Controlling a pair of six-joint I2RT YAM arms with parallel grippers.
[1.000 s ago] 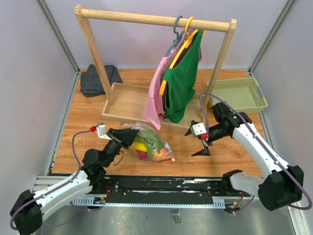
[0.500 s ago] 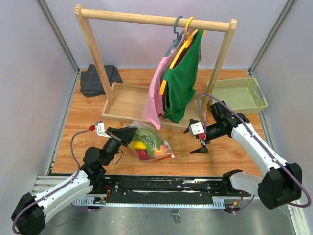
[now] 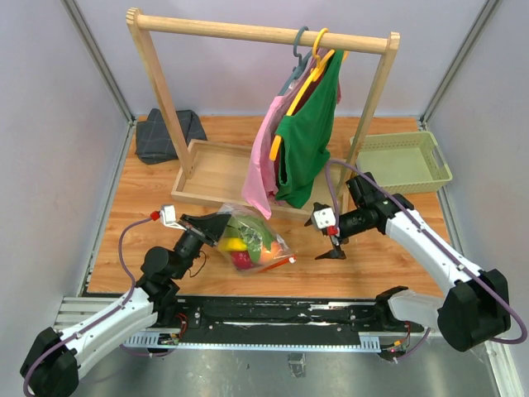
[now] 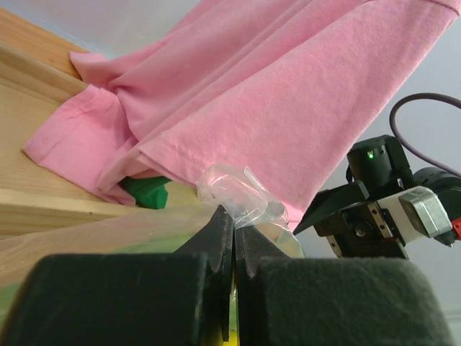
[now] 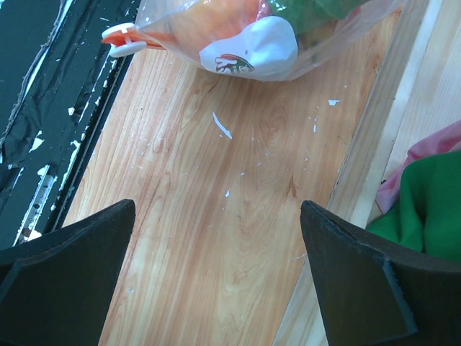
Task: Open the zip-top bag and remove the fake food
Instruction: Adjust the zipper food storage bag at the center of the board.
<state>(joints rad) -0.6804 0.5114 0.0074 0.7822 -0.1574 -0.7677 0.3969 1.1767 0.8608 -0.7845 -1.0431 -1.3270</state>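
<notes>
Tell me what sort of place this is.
Probably a robot test cell: plain panels enclose a wooden table holding staged props, a clothes rack and a zip-top bag of fake food.

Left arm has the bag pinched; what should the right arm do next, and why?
Probably ease the open right gripper toward the white slider and close on it. The left gripper is shut on the zip-top bag, the fake food is inside, and the slider lies just ahead of the right gripper.
</notes>
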